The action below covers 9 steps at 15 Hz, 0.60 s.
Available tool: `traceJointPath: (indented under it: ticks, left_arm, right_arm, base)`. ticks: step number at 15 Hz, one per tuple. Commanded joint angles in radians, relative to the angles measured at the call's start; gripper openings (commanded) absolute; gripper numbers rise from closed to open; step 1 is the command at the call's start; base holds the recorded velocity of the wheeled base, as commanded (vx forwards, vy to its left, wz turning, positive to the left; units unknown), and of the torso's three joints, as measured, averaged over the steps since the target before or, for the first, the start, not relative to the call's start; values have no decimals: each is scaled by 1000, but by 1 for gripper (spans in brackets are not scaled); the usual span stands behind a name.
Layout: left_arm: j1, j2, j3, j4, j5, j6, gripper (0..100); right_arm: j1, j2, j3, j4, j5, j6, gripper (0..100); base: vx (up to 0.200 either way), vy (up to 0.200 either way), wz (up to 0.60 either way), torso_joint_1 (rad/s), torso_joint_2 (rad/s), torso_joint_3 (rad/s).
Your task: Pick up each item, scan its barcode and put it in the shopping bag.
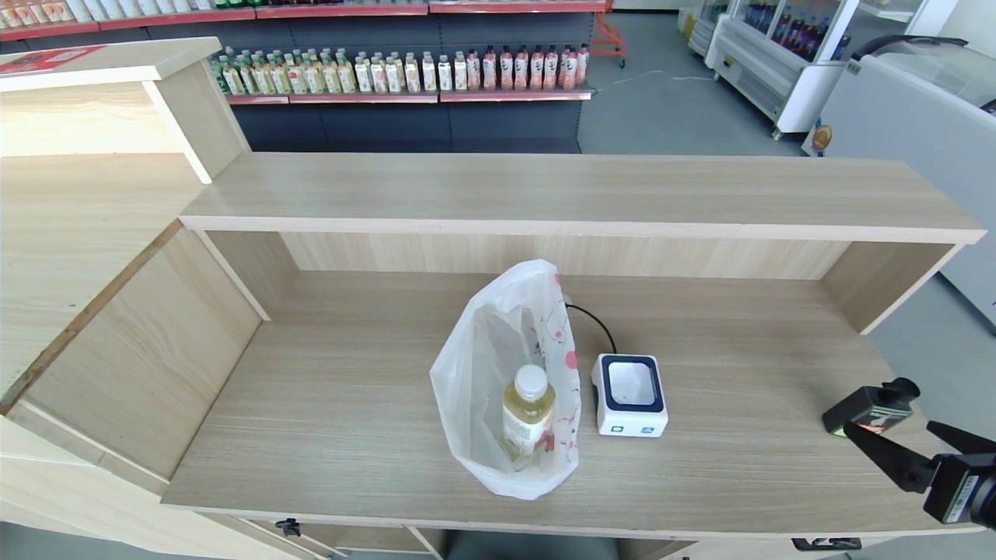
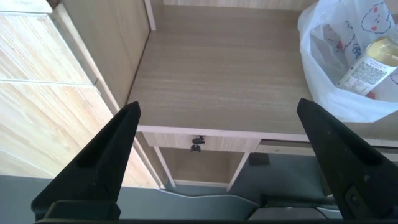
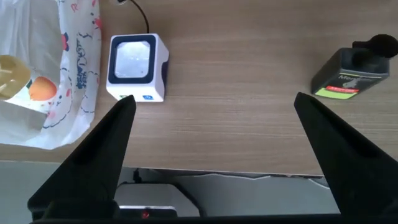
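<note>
Head view: shopping bag (image 1: 469, 389) film veils the bottle's (image 1: 529, 403) lower half.

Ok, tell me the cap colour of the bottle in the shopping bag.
White; the cap tops the bottle inside the shopping bag, clearest in the head view.

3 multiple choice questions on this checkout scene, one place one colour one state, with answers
1. Where is the scanner relative to the shopping bag?
A) inside it
B) on the counter beside it, to the robot's right
C) on the upper ledge

2. What colour is the cap of the bottle in the bag?
A) red
B) black
C) white

3. How is the right gripper?
A) shut on the scanner
B) open and empty
C) shut on nothing

1 B, it sits next to the bag; 2 C, the cap shows white; 3 B, its fingers stand wide apart, nothing between.
</note>
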Motion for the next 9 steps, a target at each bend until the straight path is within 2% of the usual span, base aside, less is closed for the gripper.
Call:
traceJointPath:
  ticks: [1,5,9]
  left_arm:
    - [-1,0,0,1,0,1,100]
    - [-1,0,0,1,2,-1,100]
    - [-1,0,0,1,0,-1,100]
  right_arm:
    - [0,-8,6,3,1,0,100]
    - [0,-19,-6,66,1,-3,100]
    - [3,-4,-22,69,1,-8,100]
  base:
    - [0,-200,0,-7,-2,-2]
    - [0,-200,0,0,5,5]
    - [0,-200,0,5,2,4]
